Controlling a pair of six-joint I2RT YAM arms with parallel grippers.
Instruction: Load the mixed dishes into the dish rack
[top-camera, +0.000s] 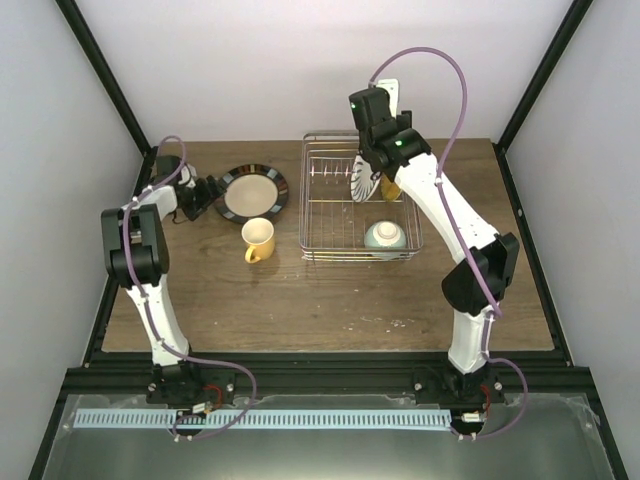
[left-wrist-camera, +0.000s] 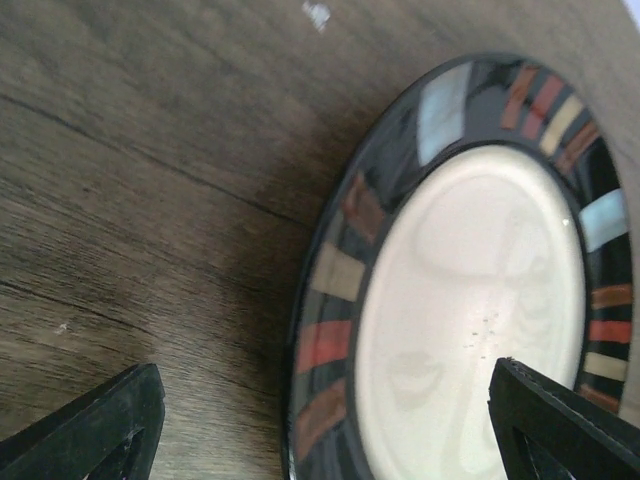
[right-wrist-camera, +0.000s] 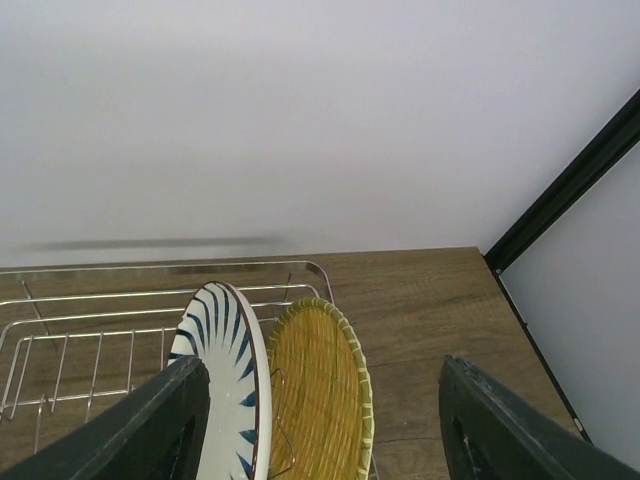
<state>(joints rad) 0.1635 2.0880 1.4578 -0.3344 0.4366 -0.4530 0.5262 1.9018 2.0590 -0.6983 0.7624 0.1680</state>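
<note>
Nearest me on the table (top-camera: 330, 300), the yellow mug (top-camera: 258, 240) stands upright on its own, handle turned toward the near edge. I judge it to be stiff glazed ceramic, fairly light, best pinched across the wall at the rim. Just right of it, the pale green bowl (top-camera: 384, 236) sits in the near end of the dish rack (top-camera: 318, 205). Further back, the dark-rimmed plate (left-wrist-camera: 470, 300) lies flat on the wood outside the rack. My left gripper (left-wrist-camera: 325, 380) is spread wide over its edge, one finger above bare wood and the other above the cream centre, pinching nothing. The plate looks glossy, slippery and easy to chip, and lying flat it offers only its raised rim to bite on. Beyond, the striped plate (right-wrist-camera: 225, 380) and the yellow-orange plate (right-wrist-camera: 315, 390) stand on edge side by side in the rack, with my right gripper (right-wrist-camera: 325, 365) parted above them and empty. I can read no brand, label or lettering anywhere.
</note>
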